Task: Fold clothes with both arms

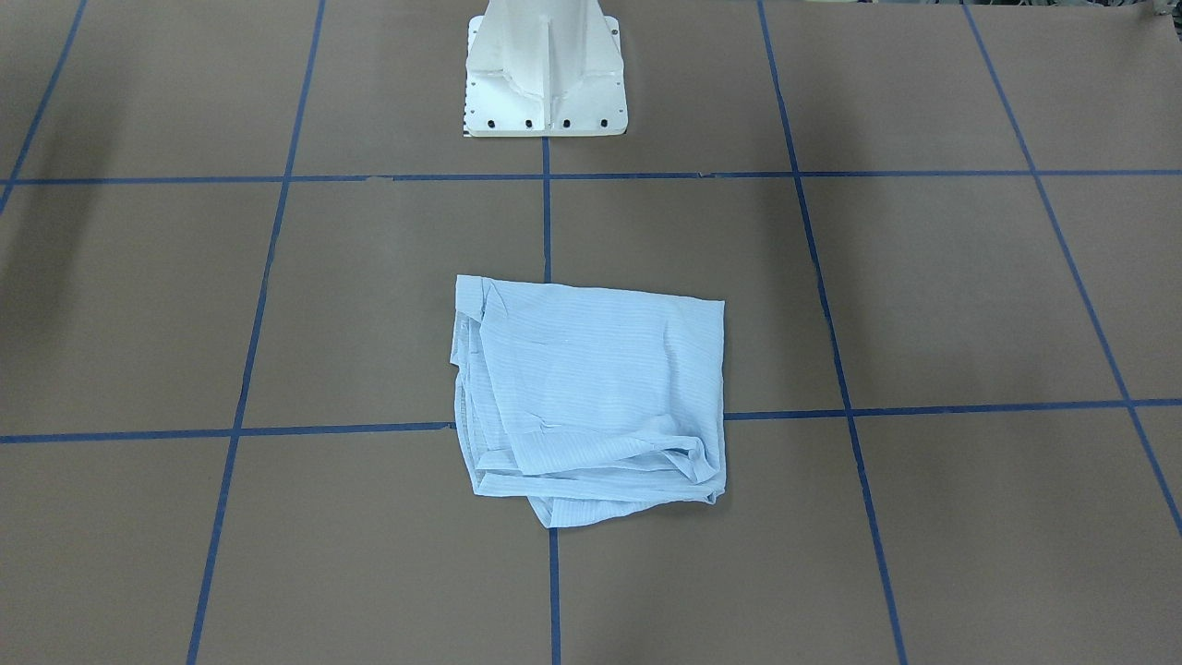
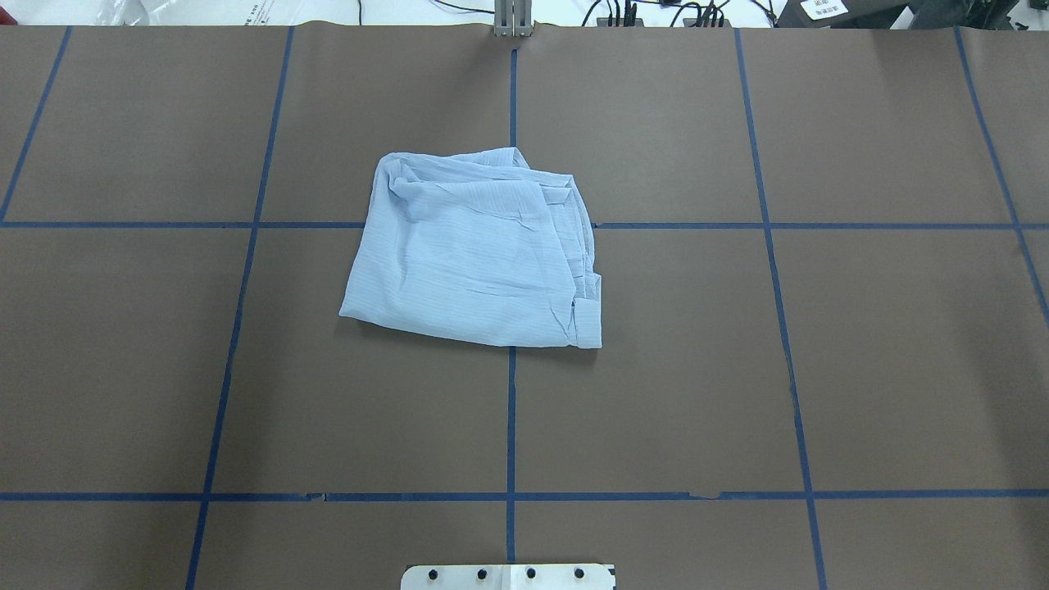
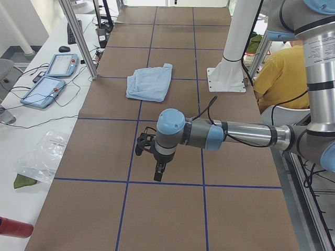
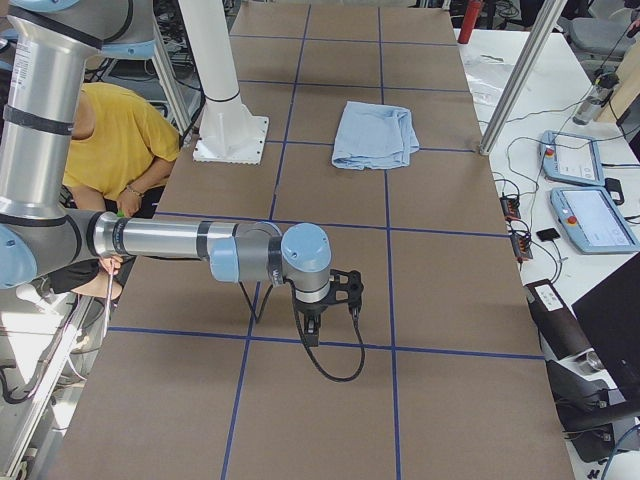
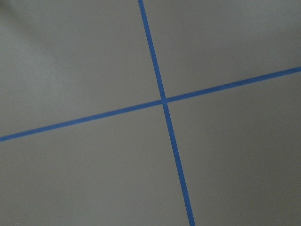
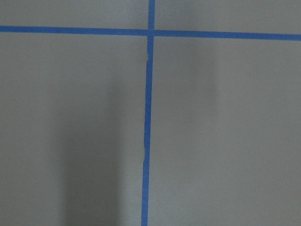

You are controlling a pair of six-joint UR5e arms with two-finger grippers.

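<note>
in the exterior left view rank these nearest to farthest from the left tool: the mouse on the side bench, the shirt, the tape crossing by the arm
1. blue tape crossing: right by the left tool, at the near end of the table.
2. shirt: farther up the table, around its middle.
3. mouse: on the white side bench, beyond the shirt and off to the side.

A: The shirt [image 1: 591, 397]?
B: Light blue, finely striped, folded to a rough rectangle. It lies flat at the middle of the table [image 1: 923, 277], layered edges rumpled on one side.
A: The arms?
B: Left arm [image 3: 235, 136] and right arm [image 4: 170, 240] stretch level, well apart from it. Left gripper [image 3: 158, 175] and right gripper [image 4: 311, 335] point down, jaws too small to judge.
</note>
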